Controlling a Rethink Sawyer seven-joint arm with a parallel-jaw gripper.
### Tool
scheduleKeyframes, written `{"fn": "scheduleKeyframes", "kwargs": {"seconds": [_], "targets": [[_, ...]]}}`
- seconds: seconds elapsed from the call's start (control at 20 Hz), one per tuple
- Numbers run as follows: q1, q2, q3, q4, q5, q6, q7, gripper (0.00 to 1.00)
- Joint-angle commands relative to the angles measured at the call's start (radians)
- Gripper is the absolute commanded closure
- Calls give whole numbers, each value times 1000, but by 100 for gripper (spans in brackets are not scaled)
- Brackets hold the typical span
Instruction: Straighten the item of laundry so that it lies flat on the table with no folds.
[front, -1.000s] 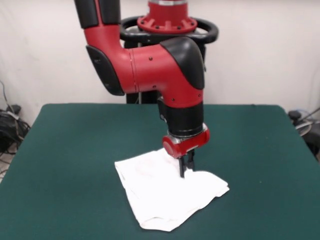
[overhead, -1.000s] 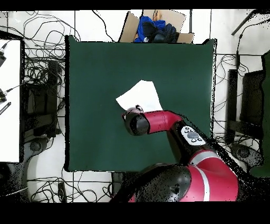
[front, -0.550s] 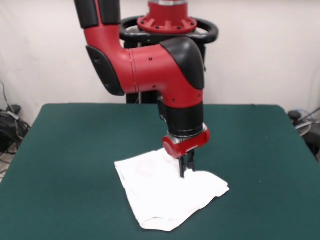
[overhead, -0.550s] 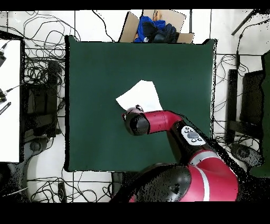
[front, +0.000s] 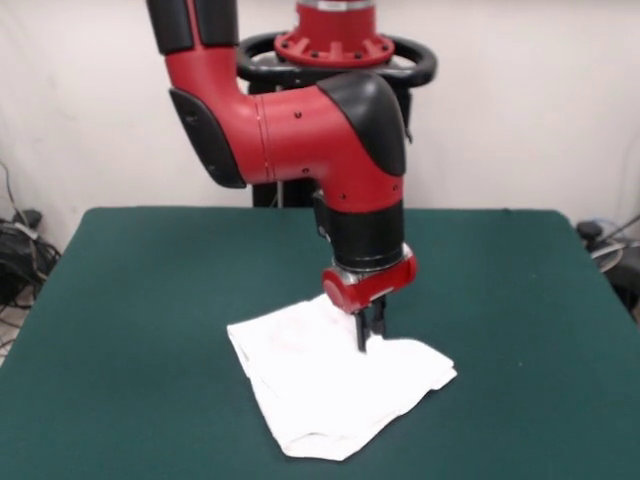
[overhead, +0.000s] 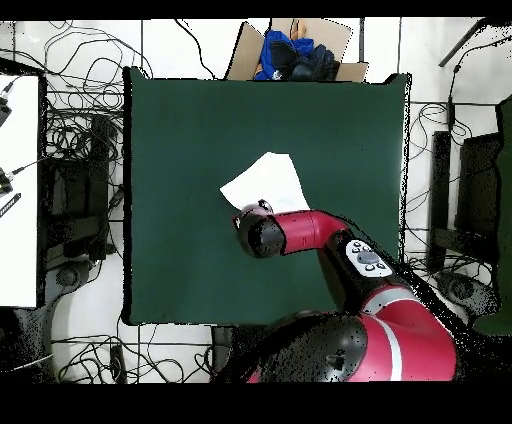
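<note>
The white T-shirt (front: 335, 385) lay crumpled on the dark green table (front: 140, 330), plain side up, with only a faint reddish tint showing through the cloth on the part farthest from the table's front edge. It sat roughly midway across the table's width and nearer that front edge than the back one. Its outline was uneven: one corner jutted out to the side of the gripper, a curved hem sagged toward the table's front edge, and soft folds ran across the middle, so it was not flat.

The red and black arm (front: 300, 130) came down over the shirt, and its gripper (front: 367, 335) stood with its dark tips at the cloth, close to the shirt's back edge. The fingers looked drawn close together with a bit of fabric at their ends, though I could not tell for certain whether they were pinching it.

From above, the shirt (overhead: 268, 182) showed as a white slanted patch near the table's (overhead: 180, 130) middle, with the arm's wrist (overhead: 262, 232) covering its near corner. Beyond the table's far edge stood a cardboard box (overhead: 295, 45) holding blue and dark cloth.
</note>
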Motion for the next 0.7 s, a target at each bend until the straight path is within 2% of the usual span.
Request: {"fn": "scheduleKeyframes", "kwargs": {"seconds": [0.05,0.55,0.7], "targets": [[-56,-22,31,164,-78,121,-23,100],[-164,-370,159,416,38,280,-70,100],[-251,-517,279,507,129,362,-122,100]]}}
